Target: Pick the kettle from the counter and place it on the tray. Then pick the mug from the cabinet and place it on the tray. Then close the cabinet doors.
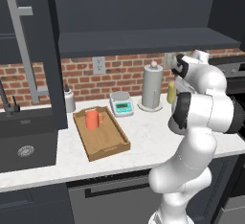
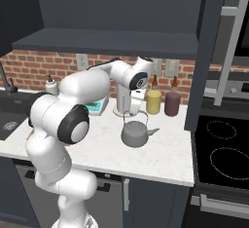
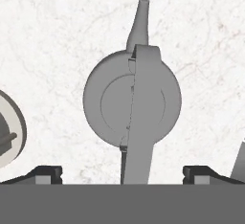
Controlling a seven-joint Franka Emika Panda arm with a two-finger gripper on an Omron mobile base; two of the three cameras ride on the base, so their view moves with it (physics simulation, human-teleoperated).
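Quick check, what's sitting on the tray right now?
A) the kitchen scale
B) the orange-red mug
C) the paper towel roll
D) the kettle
B: in the left base view the orange-red mug stands upright on the wooden tray, while the kettle sits on the white counter in the right base view, right under the open hand.

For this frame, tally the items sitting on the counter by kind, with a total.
kettle: 1
mug: 1
tray: 1
jars: 2, the yellow jar and the maroon jar
paper-towel roll: 1
kitchen scale: 1
soap bottle: 1
Total: 8
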